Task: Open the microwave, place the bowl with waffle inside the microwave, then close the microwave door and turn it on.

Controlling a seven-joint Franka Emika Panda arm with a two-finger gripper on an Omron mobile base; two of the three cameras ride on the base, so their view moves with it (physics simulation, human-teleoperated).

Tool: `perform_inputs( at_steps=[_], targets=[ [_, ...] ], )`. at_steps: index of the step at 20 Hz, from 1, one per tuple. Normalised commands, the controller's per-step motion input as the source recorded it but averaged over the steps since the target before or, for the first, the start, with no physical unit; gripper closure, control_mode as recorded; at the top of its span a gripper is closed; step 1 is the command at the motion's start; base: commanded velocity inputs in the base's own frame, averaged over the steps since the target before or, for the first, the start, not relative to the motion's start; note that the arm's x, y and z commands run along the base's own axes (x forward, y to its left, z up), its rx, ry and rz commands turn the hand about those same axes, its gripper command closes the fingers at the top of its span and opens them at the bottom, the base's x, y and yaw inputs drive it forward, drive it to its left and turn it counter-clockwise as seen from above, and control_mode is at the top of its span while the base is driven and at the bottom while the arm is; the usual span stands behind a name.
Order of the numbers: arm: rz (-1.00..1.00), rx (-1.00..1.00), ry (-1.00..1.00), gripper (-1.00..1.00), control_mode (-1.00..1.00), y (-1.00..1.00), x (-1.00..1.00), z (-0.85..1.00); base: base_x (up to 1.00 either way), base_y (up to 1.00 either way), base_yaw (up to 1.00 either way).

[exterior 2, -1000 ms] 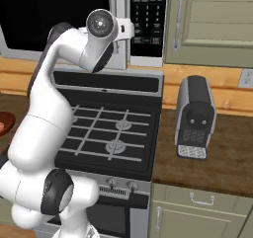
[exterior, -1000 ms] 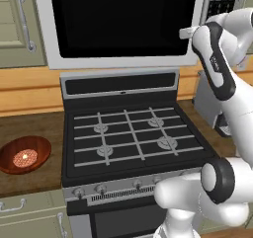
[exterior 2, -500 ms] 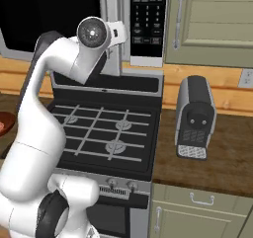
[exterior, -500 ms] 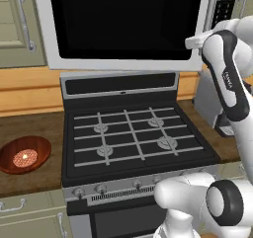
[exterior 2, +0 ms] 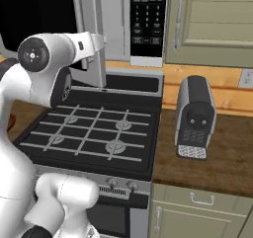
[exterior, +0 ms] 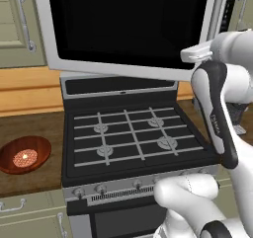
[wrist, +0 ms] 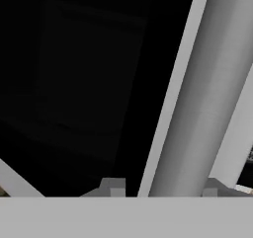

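Gripper (wrist: 162,186) has its jaws clamped round the microwave door (exterior: 128,29) handle (wrist: 202,103) — door's swung partway open over the stove (exterior: 133,138).

The microwave door (exterior: 129,27) has black glass in a light grey frame, the bowl (exterior: 23,154) is glossy reddish-brown, and the waffle (exterior: 25,157) shows an orange grid.

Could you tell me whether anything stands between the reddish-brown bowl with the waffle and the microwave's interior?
Yes: the light grey-framed microwave door with its black glass window is only partly swung out, covering the opening. The glossy reddish-brown bowl sits on the wooden counter left of the stove.
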Motion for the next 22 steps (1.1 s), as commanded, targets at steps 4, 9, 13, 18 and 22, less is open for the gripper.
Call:
perform_inputs(
  at_steps=[4, 9, 13, 18, 22],
  targets=[
    [-0.07, 0.0, 0.0, 1.0, -1.0, 1.0, -0.53, 0.14, 0.0, 0.0, 0.0],
    [-0.05, -0.03, -0.07, 1.0, -1.0, 1.0, -0.42, 0.0, 0.0, 0.0, 0.0],
    [-0.03, -0.03, -0.11, 1.0, -1.0, 1.0, -0.39, 0.0, 0.0, 0.0, 0.0],
    [-0.01, -0.01, -0.08, 1.0, -1.0, 1.0, -0.25, 0.0, 0.0, 0.0, 0.0],
    [0.03, 0.0, 0.0, 1.0, -1.0, 1.0, 0.0, 0.0, 0.0, 0.0, 0.0]
  ],
)
